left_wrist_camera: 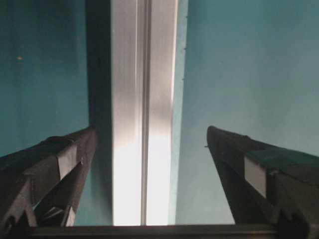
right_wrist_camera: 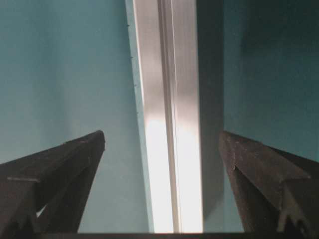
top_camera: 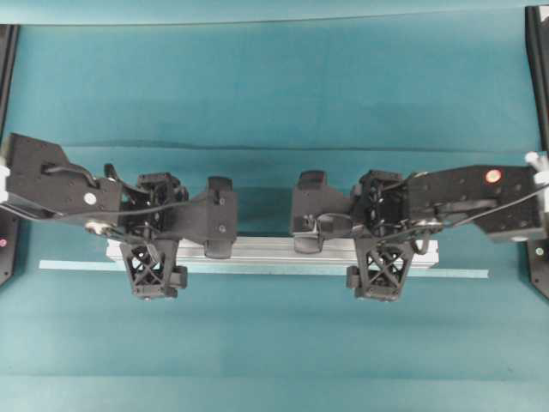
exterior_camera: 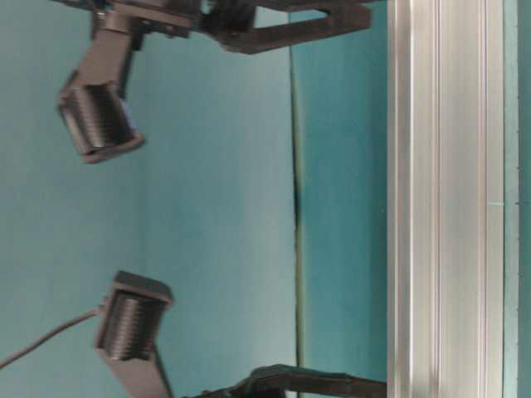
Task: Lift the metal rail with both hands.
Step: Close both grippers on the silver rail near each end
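The metal rail (top_camera: 266, 249) lies flat on the teal table, a long silver grooved bar running left to right. My left gripper (top_camera: 154, 245) straddles it near its left end, and my right gripper (top_camera: 382, 245) straddles it near its right end. In the left wrist view the rail (left_wrist_camera: 142, 124) runs between the open black fingers (left_wrist_camera: 65, 159), nearer the left one, touching neither. In the right wrist view the rail (right_wrist_camera: 172, 124) also lies between wide-open fingers (right_wrist_camera: 249, 164), with gaps on both sides. From table level the rail (exterior_camera: 444, 199) still rests on the surface.
A thin pale blue-green tape strip (top_camera: 455, 273) lies along the rail's near side and sticks out past both ends. Black frame posts (top_camera: 539, 51) stand at the table's left and right edges. A fold in the teal cloth (top_camera: 274, 148) crosses behind the arms.
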### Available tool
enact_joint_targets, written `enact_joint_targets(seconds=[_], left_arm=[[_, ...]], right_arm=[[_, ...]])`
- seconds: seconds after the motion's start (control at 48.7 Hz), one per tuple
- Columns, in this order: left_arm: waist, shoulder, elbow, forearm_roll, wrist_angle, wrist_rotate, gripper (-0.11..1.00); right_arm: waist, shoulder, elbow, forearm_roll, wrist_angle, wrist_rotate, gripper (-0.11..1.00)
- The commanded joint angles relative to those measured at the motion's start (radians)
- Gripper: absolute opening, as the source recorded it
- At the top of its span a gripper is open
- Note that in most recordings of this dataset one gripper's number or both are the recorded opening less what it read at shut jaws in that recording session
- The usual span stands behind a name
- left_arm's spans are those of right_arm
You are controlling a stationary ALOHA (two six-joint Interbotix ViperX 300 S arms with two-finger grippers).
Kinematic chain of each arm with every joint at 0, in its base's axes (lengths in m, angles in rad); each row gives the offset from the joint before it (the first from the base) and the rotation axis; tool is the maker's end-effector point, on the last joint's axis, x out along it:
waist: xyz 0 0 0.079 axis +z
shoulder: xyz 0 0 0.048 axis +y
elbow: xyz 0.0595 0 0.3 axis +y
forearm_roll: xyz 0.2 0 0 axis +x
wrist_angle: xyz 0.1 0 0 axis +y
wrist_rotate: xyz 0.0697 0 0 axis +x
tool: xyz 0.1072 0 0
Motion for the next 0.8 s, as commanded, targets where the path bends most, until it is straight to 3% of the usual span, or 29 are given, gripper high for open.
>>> enact_joint_targets(seconds=[0.0,0.329,0.781], left_arm=[[0.000,0.008,0.005,0.003,-0.020,0.002,0.99],[0.008,0.071,0.029,0.003,-0.094,0.000,0.99],[0.006,0.075,0.031,0.003,-0.100,-0.002,0.99]], right_arm=[[0.003,0.031,0.009,-0.003,-0.031,-0.011,1.00],[0.005,0.095,0.052,-0.003,-0.110,-0.021,1.00],[0.005,0.097,0.069,-0.002,-0.137,-0.014,1.00]])
